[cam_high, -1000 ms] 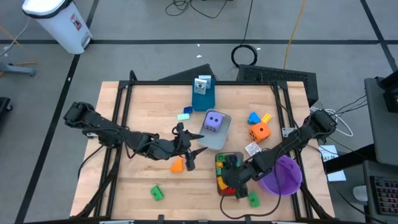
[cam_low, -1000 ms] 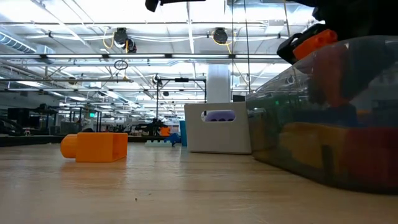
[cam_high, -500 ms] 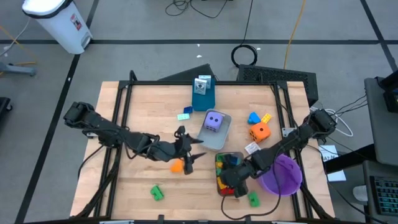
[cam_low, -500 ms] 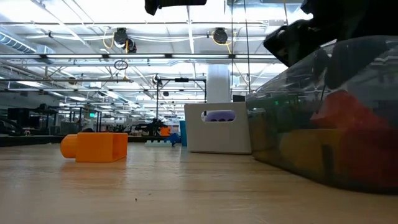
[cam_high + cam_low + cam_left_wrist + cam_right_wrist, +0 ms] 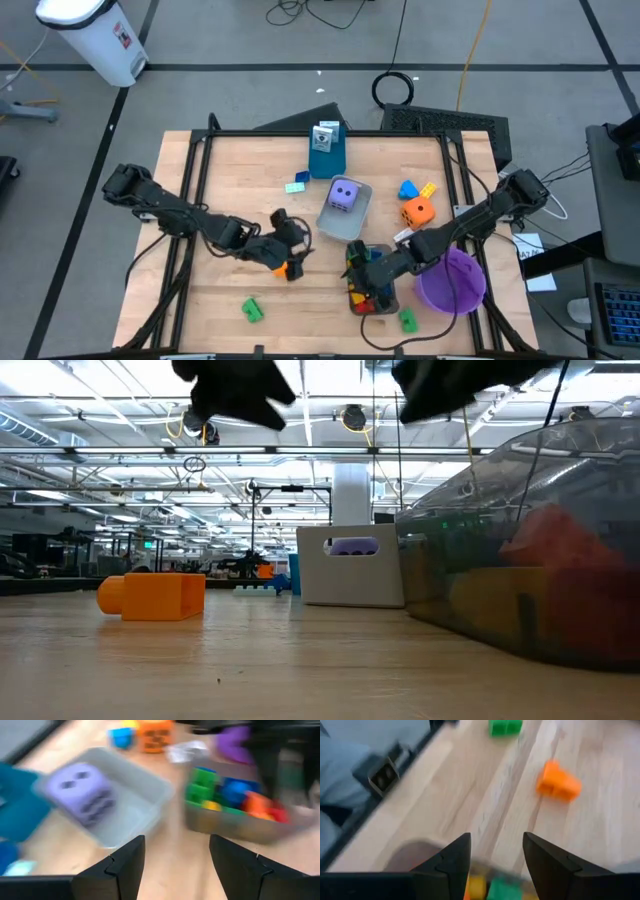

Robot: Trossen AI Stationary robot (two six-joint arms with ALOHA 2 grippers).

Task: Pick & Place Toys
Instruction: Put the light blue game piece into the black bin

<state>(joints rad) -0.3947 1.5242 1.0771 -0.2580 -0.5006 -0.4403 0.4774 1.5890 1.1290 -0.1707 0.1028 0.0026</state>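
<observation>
— So where does it stand with the toys?

— Most bricks already sit in the clear tray (image 5: 371,283) near the front edge of the tabletop, right of centre. The purple die (image 5: 343,196) lies in the grey tray (image 5: 357,220) at mid-table, and the orange die (image 5: 417,211) rests on bare wood towards the right edge, with a blue brick (image 5: 406,189) just behind it. An orange brick (image 5: 293,266) lies left of the clear tray, a green brick (image 5: 251,311) near the front-left, another green brick (image 5: 407,320) at the front edge beside the purple bowl (image 5: 452,280).

— And the grippers?

— The left gripper (image 5: 290,250) hangs high up, tilted towards the trays, jaws apart and empty. The right gripper (image 5: 369,282) sits above the clear tray, jaws likewise apart, nothing between them.

— How should the left one take that brick?

— I'd say move above it, drop straight down, straddle the short sides, and close only once the fingers reach the wood, so the brick doesn't skid away.

— Do the views differ?

— The low view shows the orange brick lying flat, stud end pointing sideways, which the overhead cannot show. The right wrist view shows the brick from its far side, clear of everything around it.
</observation>
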